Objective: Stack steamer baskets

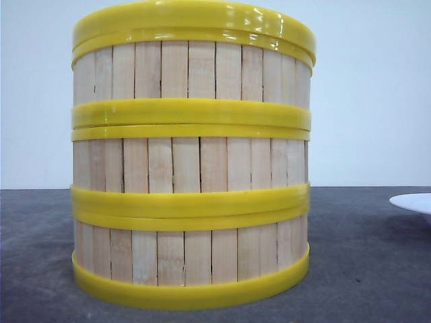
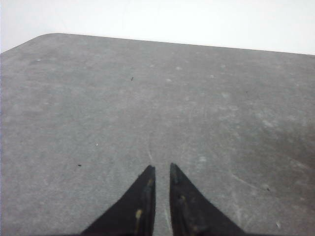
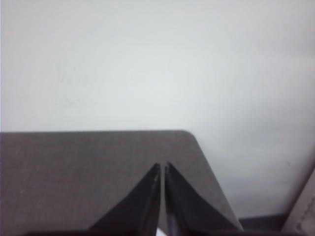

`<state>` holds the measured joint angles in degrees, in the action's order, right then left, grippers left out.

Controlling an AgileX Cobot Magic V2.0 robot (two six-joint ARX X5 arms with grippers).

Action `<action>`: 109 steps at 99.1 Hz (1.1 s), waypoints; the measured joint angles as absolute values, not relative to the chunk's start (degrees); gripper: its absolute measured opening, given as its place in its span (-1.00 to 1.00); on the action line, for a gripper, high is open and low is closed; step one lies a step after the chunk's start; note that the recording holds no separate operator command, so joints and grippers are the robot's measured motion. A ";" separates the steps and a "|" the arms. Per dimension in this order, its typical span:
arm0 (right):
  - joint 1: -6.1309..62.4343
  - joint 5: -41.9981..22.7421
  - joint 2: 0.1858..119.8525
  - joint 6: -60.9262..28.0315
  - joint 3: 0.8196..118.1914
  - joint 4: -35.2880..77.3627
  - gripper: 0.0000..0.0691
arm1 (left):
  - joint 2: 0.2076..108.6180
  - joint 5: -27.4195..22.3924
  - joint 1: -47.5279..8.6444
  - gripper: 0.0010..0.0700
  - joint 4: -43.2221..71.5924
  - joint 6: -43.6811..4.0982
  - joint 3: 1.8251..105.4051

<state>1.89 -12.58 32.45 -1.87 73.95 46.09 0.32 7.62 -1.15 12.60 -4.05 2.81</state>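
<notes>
**benchrat:** Left wrist view first: the left end effector (image 2: 162,169) has its tips nearly together with just a thin slit between them, clenched on nothing, only bare grey bench (image 2: 147,98) under it. The right end effector (image 3: 162,167) is the same story, tips all but touching, nothing between them, looking over a bench corner toward a pale wall (image 3: 157,64). No basket shows in either wrist cam.

**slatfan:** So where are the baskets?

**benchrat:** Front cam. All three baskets (image 1: 192,155) sit one on top of another in a single column on the bench, close to the lens and a bit left of centre. Bands line up pretty well, though the top one's upper band looks slightly tilted. A white plate (image 1: 414,202) pokes in at the right edge, well apart from the stack. To me the job looks done, or near enough.

**slatfan:** If an arm had to nudge or re-seat one, how would they handle?

**benchrat:** My guess is light and stiff: thin wooden slats with plastic-looking bands. The yellow bands are glossy, so probably slippery under the fingertips. I'd pinch over the wall at the rim, one finger inside and one outside, not squeeze across the round body. The slats should give more bite than the bands. Only the top basket has a rim you can get at. Push sideways on a column that tall and it could slide or tip.
</notes>
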 joint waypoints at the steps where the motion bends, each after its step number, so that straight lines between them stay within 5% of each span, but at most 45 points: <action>1: 1.76 -12.38 32.45 -1.91 73.82 45.89 -0.97 | 0.32 7.64 -1.15 -0.95 12.60 -4.05 2.81; 22: -1.69 -6.04 32.42 -3.05 65.69 36.86 -0.97 | 0.32 7.64 -1.15 -0.95 12.60 -4.05 2.81; 70: -3.44 -5.56 19.31 -3.16 28.97 7.05 -0.97 | 0.32 7.62 -1.15 -0.95 12.60 -4.05 2.81; 109: -3.44 -4.03 7.18 -0.91 10.11 3.51 -0.97 | 0.32 7.62 -1.15 -0.95 12.60 -4.05 2.81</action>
